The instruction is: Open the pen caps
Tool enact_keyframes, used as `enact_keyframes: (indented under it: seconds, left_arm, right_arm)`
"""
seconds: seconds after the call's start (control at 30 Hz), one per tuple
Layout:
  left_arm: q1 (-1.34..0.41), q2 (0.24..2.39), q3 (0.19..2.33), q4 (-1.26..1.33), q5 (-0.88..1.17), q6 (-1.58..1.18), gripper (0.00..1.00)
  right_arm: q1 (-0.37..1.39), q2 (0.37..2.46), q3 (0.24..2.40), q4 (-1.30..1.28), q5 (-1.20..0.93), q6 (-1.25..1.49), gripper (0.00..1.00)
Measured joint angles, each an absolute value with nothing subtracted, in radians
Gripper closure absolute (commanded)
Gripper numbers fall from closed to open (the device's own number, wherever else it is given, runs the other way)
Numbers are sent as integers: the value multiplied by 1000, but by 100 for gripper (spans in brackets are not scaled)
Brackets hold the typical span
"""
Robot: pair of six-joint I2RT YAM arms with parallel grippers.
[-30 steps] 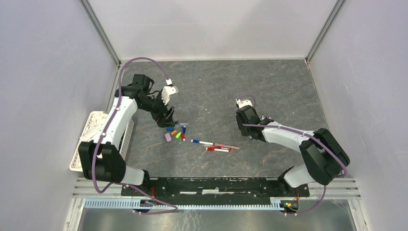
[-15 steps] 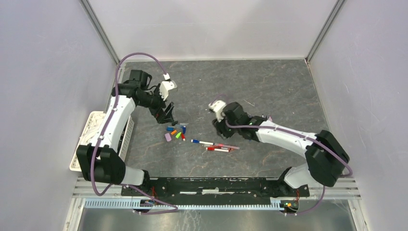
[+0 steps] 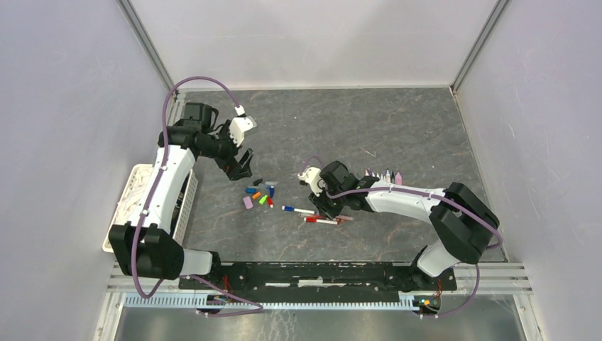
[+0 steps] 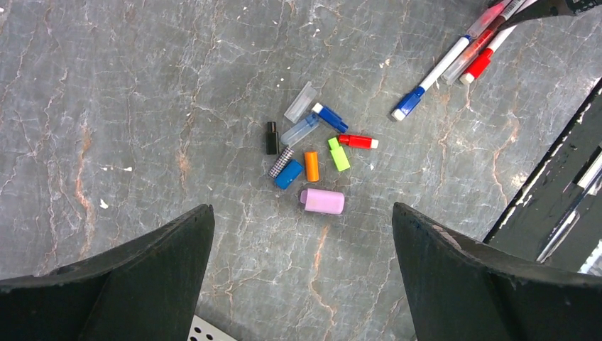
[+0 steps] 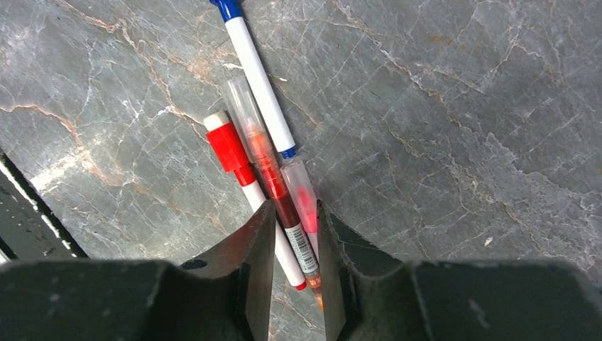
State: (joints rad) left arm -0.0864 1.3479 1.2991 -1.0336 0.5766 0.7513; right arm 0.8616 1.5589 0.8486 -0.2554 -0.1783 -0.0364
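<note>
The loose pen caps lie in a small heap on the grey worktop, left of its middle. They are blue, orange, green, red, black and clear, and a bigger lilac cap lies on the side toward the arm bases. Near the heap, to the right, the pens lie side by side and touch each other: a white one with a blue cap on it, a white one with a red cap on it, and two clear barrels with red inside. The right gripper is low over these pens. Its jaws are narrow, with the two clear barrels between them, but I cannot tell if they press the barrels. The left gripper hangs above the worktop just behind the heap, jaws wide apart and holding nothing. A white basket stands at the left edge.
</note>
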Motion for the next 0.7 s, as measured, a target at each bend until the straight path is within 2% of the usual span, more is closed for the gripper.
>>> enact_keyframes:
  seconds: [0.17,0.33,0.57,0.7]
  left_arm:
    - [-86,1348,1299,-1038,577,751,0]
    - [-86,1348,1299,-1040,578,751,0]
    - [-86,1348,1299,-1042,578,751,0]
    - [-86,1348,1299,-1043,580,751,0]
  right_arm:
    - [852,1559,840,-251,-156,-47,74]
    - [822,1555,800,-249,-149,-51,67]
    - [811,1523,741,-217,-132,-51,71]
    - [794,1501,713,-196,-129,-47,69]
